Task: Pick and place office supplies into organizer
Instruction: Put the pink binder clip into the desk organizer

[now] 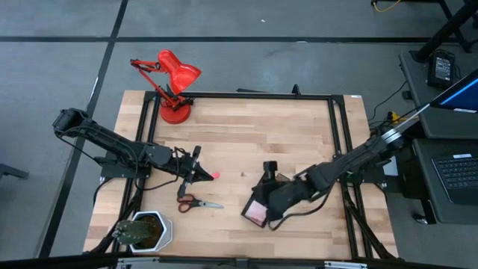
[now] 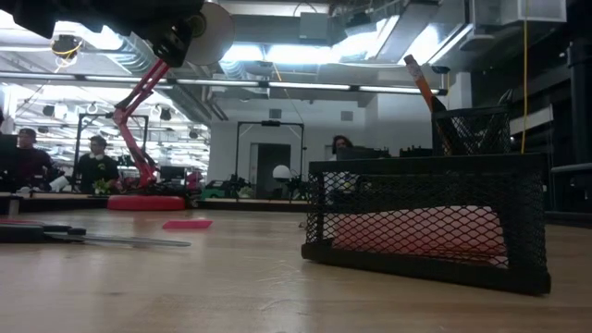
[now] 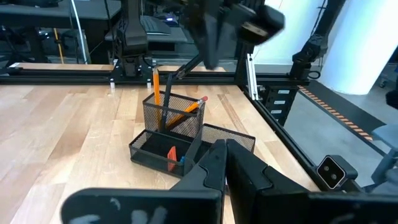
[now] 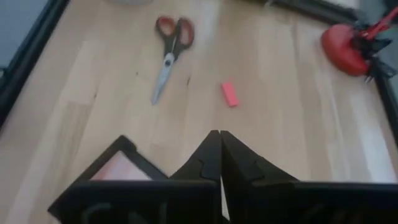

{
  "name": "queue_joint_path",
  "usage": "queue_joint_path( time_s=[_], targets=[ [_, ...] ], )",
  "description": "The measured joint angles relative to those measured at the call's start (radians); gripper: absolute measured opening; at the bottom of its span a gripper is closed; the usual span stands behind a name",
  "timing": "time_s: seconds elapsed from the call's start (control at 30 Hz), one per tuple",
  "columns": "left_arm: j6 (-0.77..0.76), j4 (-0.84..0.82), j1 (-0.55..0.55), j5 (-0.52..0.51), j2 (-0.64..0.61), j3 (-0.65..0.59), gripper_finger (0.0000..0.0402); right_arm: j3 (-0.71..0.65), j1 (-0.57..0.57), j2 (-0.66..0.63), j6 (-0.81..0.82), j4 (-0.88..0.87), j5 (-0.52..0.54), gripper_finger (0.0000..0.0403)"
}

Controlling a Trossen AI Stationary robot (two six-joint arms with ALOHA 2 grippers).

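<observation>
Organizer [image 3: 165, 146]: black mesh w/ pencils upright, both grippers' fingers [image 4: 214, 158] clenched, empty.

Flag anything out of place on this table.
Scissors and a pink eraser lie loose on the wood, not yet in the organizer. Pencils already stand in its cup. Nothing looks spilled or damaged.
</observation>
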Motion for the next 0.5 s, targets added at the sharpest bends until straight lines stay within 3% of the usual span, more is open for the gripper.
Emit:
queue_joint_path(
  time_s=[0.5],
  targets=[
    [0.000, -0.003, 0.000, 0.000, 0.000, 0.000, 0.0006, -0.522, -0.091, -0.393, -0.163, 0.500, 0.000, 0.0005]
  ],
)
